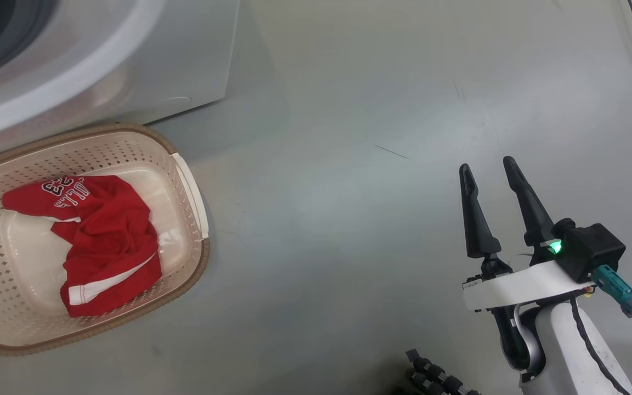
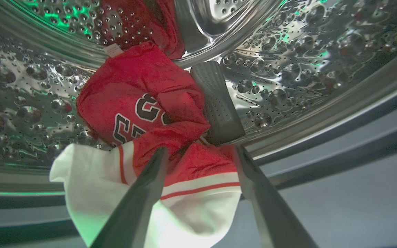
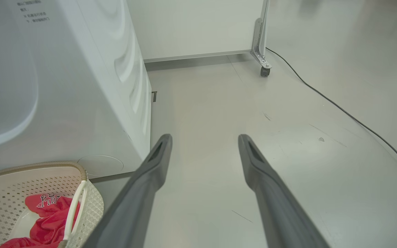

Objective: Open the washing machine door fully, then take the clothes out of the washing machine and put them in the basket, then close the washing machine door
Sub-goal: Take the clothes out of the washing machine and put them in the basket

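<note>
Straddling clothes [image 2: 143,100] in drum [image 2: 288,69] — left pincer [image 2: 200,148]

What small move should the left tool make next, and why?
Probably close the left tool: its open fingers straddle the red garment with white trim lying in the perforated steel drum, so shutting should grip it for lifting out.

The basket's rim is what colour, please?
Brown, around the cream perforated basket; clearest in the head view.
</note>
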Robot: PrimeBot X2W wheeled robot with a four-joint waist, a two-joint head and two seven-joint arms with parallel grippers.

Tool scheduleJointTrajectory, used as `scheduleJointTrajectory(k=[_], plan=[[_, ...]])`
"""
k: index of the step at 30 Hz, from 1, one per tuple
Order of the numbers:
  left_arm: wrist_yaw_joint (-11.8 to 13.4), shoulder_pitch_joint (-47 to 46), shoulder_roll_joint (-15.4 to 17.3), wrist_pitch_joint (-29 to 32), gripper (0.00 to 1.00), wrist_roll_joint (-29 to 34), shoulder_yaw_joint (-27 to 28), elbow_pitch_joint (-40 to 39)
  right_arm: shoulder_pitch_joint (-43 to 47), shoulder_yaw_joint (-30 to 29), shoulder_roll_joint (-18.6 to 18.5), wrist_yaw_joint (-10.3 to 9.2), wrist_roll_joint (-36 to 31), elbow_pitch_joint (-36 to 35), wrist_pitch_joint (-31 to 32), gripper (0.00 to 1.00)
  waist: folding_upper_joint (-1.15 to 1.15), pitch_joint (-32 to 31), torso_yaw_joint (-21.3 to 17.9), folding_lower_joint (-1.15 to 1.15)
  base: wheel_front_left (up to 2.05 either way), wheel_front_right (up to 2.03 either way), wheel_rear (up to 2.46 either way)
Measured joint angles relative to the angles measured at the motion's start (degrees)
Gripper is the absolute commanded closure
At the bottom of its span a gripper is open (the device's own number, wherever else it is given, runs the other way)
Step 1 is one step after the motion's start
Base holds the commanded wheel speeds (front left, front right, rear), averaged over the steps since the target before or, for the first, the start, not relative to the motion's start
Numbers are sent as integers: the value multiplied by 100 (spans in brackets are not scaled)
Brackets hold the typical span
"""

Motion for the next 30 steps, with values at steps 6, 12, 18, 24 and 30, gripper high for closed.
scheduleJointTrajectory(k=[6,12,18,24,30], plan=[[19,-275,187,336,0,22,55,96,-144,64,2,-8,112,-42,0,0,0,221,-134,0,0,0,0],[105,-435,321,656,0,114,45,243,-211,152,4,-15,186,-45,0,0,0,398,-207,0,0,0,0],[283,-519,428,804,0,234,73,372,-301,161,7,-58,242,-43,0,0,0,476,-248,0,0,0,0],[311,-591,431,1020,57,248,60,457,-326,163,7,-62,250,-40,0,0,0,499,-252,0,0,0,0],[299,-632,439,1168,100,291,-48,501,-422,160,7,-66,259,-45,0,0,0,509,-230,0,0,0,0]])
